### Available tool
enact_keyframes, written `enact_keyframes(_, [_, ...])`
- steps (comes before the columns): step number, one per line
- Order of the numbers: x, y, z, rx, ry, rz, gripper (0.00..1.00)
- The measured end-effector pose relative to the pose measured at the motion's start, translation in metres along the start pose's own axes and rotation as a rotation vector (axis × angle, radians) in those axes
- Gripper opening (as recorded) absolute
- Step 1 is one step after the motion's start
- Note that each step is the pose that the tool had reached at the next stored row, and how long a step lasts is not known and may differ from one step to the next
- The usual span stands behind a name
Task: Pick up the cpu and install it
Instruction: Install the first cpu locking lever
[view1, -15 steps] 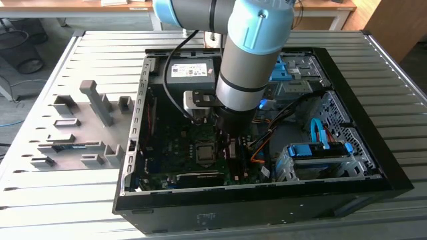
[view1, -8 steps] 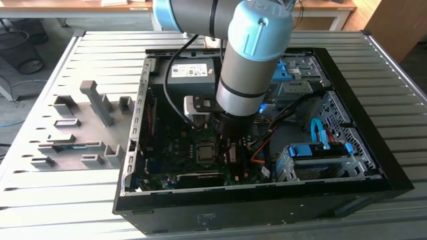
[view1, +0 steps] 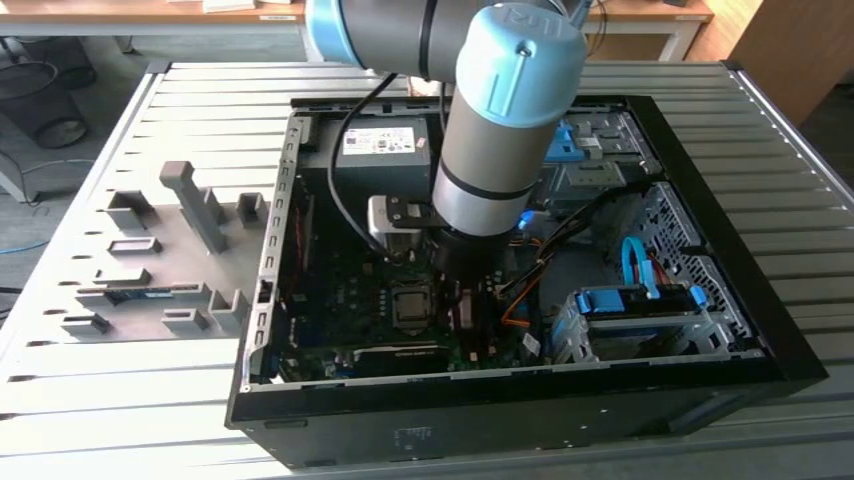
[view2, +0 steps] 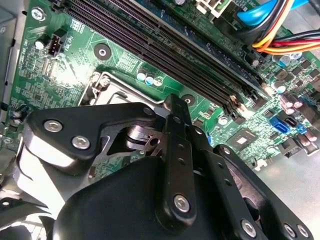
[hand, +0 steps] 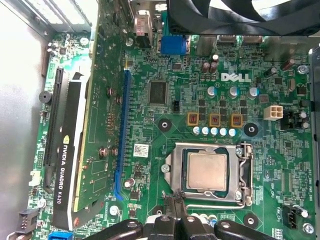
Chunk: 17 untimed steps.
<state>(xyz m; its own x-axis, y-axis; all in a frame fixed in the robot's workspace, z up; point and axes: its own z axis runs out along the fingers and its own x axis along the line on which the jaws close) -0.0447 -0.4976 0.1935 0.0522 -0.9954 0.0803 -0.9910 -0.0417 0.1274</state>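
Note:
The cpu (hand: 209, 171) is a small square chip with a silver-grey top. It lies flat inside the metal-framed socket (hand: 172, 170) on the green motherboard (hand: 165, 60). In the first wrist view my gripper (hand: 175, 205) hangs just beside the socket's edge, its black fingers pressed together with nothing between them. In the second wrist view the gripper (view2: 175, 105) stands over the board, covering much of the socket frame (view2: 102, 82). In the exterior view the arm (view1: 494, 150) reaches down into the open computer case (view1: 721, 330), next to the socket (view1: 407, 302).
A black graphics card (hand: 67, 165) stands along one side of the board. Empty memory slots (view2: 165, 45) and coloured cables (view2: 282, 42) lie on the other. A fan (hand: 225, 10), a grey box (view1: 380, 150) and a drive cage (view1: 641, 315) crowd the case. A grey fixture plate (view1: 160, 260) lies outside.

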Motion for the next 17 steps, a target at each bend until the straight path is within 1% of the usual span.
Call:
enact_keyframes(7, [-0.0003, -0.0004, 0.0031, 0.0003, 0.0049, -0.007, 0.10])
enact_keyframes(9, [-0.0004, -0.0005, 0.0035, 0.0003, 0.0080, -0.007, 0.10])
enact_keyframes(13, [-0.0004, -0.0006, 0.0040, -0.0002, 0.0183, -0.007, 0.10])
enact_keyframes(15, [-0.0003, -0.0011, 0.0045, -0.0005, 0.0201, -0.006, 0.10])
enact_keyframes(17, [-0.0005, -0.0021, 0.0054, -0.0004, 0.0203, -0.007, 0.10])
